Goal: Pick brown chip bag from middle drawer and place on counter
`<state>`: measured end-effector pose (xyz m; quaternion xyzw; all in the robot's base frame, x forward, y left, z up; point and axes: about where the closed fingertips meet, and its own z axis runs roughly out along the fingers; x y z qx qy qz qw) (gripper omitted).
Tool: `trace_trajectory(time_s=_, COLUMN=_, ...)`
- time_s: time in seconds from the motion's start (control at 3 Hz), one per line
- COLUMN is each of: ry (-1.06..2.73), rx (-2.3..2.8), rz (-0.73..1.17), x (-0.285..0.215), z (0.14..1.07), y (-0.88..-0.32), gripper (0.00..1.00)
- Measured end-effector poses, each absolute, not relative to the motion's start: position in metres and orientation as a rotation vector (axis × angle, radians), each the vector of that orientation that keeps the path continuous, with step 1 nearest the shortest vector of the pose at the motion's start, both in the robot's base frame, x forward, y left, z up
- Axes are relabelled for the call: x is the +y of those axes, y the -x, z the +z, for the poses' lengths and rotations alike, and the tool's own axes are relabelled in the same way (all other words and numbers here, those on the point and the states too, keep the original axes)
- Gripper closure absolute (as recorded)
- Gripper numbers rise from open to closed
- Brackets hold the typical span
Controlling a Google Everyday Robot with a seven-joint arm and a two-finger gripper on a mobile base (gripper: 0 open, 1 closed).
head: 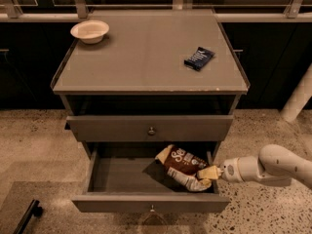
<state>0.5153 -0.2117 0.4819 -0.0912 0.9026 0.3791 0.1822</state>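
Observation:
The brown chip bag point(183, 162) lies tilted in the right half of the open middle drawer point(146, 203), its pale end low at the right. My gripper point(207, 173) reaches in from the right on a white arm and touches the bag's lower right end. The grey counter point(146, 57) is the cabinet top above.
A white bowl point(89, 31) sits at the counter's back left and a small dark-blue packet point(199, 58) at its right. The drawer above point(151, 128) stands slightly out. A black object point(27, 217) lies on the floor at bottom left. A white post point(297, 101) stands at right.

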Motion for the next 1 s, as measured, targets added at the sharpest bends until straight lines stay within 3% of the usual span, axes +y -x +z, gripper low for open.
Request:
trace_trajectory(time_s=0.33, ry=0.258, rx=2.548, rz=1.070, x=-0.2117, z=0.4819, y=-0.5153, gripper=0.11)
trace_trajectory(time_s=0.67, ry=0.258, rx=2.548, rz=1.070, x=-0.2116, z=0.4818, y=-0.5153, gripper=0.00)
trace_trajectory(time_s=1.0, ry=0.258, rx=2.548, rz=1.070, x=-0.2116, z=0.4818, y=-0.5153, gripper=0.00)
